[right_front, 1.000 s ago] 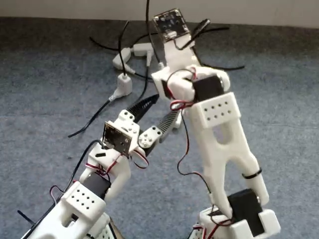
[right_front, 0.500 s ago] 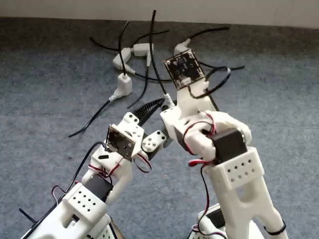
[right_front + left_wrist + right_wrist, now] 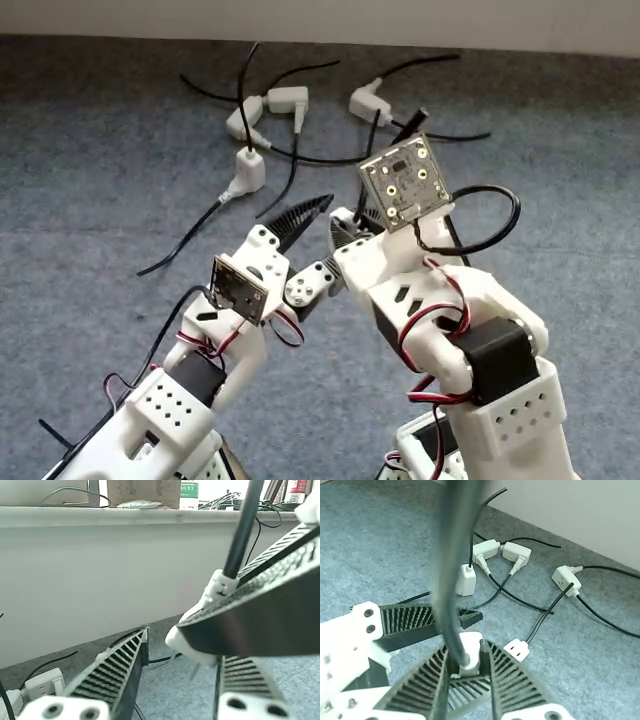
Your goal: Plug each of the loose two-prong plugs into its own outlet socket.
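In the right wrist view my right gripper [image 3: 466,667] is shut on a white two-prong plug [image 3: 471,650], whose black cable [image 3: 455,555] rises toward the camera. In the left wrist view the same plug [image 3: 197,630] hangs prongs-down just above my left gripper [image 3: 185,680], which is open with nothing in it. From above, the left gripper [image 3: 320,235] points up and right, meeting the right gripper [image 3: 345,232] mid-carpet. Several white outlet sockets lie on the carpet beyond: one [image 3: 466,579], a pair [image 3: 487,550] [image 3: 516,552], another [image 3: 566,577], and a near one [image 3: 516,650].
Black cords [image 3: 200,230] trail from the white sockets [image 3: 247,172] [image 3: 287,98] [image 3: 368,100] across the grey carpet [image 3: 90,200]. A pale wall [image 3: 500,20] closes the far edge. Both arm bases stand at the near edge.
The right arm has pulled back and down toward the left gripper, with its camera board dropping from the top centre; a white socket at the back has come into sight. The left arm barely moved.
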Motion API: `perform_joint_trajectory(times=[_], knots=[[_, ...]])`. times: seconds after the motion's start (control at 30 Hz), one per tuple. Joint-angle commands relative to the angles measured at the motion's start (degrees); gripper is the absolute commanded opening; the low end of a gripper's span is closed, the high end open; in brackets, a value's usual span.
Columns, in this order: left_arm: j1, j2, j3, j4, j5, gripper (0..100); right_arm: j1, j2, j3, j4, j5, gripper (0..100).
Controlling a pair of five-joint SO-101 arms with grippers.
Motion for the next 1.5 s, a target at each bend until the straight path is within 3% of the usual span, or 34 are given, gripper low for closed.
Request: perform_joint_trajectory(times=[0.0, 0.37, 0.67, 1.03, 1.27, 1.47], knots=[[-1.27, -0.13, -2.07, -0.70, -0.44, 21, -0.48, -2.15, -0.57, 1.80, 0.70, 0.6], [-1.27, -0.13, -2.07, -0.62, -0.44, 21, -0.40, -1.80, -0.66, 6.99, 3.08, 0.6], [-1.10, -0.13, -1.98, -0.44, -0.44, 21, -0.04, -1.19, -0.04, -5.41, 3.87, 0.6], [-1.27, -0.22, -0.57, -0.70, -0.44, 21, 8.31, 13.49, -4.00, -17.89, 3.87, 0.6], [-5.58, -0.40, 3.65, -0.70, -2.55, 21, 15.87, 26.51, -23.60, -9.27, 4.66, 0.6], [-12.62, -0.40, 6.90, -0.44, -4.04, 21, 17.36, 38.81, -38.11, 1.98, 13.19, 0.6]])
